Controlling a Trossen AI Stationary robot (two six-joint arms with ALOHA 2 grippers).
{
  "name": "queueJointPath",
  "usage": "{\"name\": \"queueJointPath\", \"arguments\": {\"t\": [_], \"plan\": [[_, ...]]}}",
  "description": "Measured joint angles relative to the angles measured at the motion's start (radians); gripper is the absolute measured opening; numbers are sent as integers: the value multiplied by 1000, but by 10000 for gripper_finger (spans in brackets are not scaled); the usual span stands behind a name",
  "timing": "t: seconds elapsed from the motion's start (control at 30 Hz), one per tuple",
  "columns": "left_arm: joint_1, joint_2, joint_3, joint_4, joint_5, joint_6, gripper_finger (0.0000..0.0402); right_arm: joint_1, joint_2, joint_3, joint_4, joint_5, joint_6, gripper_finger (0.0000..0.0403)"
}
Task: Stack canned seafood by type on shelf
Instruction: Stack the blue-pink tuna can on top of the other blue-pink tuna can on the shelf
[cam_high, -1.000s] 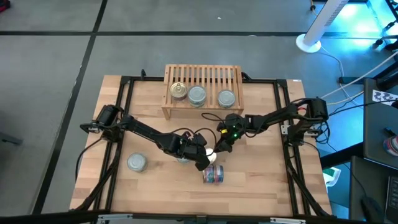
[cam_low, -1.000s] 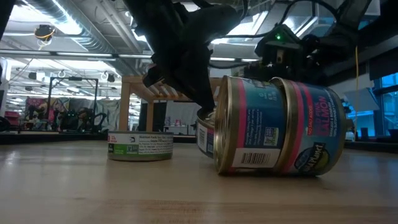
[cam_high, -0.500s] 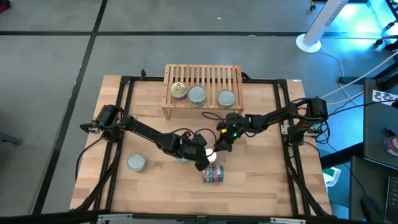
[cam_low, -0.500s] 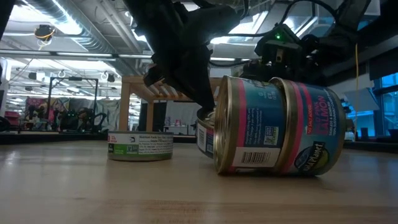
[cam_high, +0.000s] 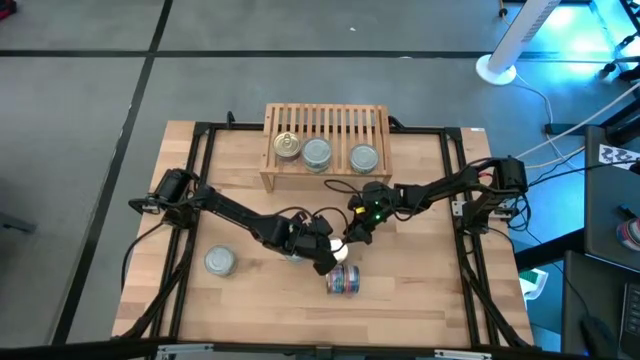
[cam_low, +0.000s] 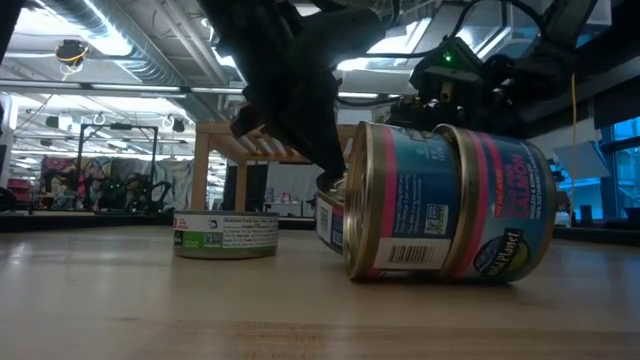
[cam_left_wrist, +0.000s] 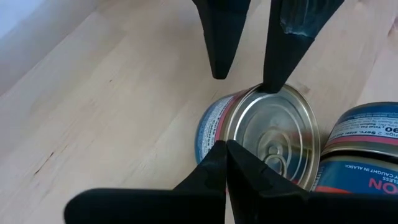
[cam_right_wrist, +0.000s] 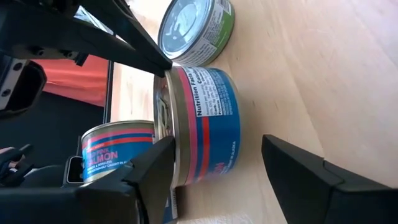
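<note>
Tins: three on shelf (cam_high: 327, 128) in row, unstacked; four left on desk (cam_high: 420, 290). Left tool (cam_high: 328, 247) clenched empty against upright salmon tin (cam_right_wrist: 199, 124); right tool (cam_high: 352, 237) released, straddling it.

1. High view is evenly lit, with a blue-cyan glow in its right corner.
2. Low view: arms are backlit silhouettes against bright ceiling lights (cam_low: 100, 35).
3. Wrist views are bright; the near fingers look soft.
</note>
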Motion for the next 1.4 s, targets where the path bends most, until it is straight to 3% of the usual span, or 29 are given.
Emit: {"name": "queueJointPath", "arguments": {"t": [0.6, 1.4], "plan": [[-23, 0, 0, 28, -47, 65, 0, 67, 0, 0, 12, 117, 23, 243], [-30, 0, 0, 33, -69, 123, 0, 65, 0, 2, -6, 99, -25, 244]]}}
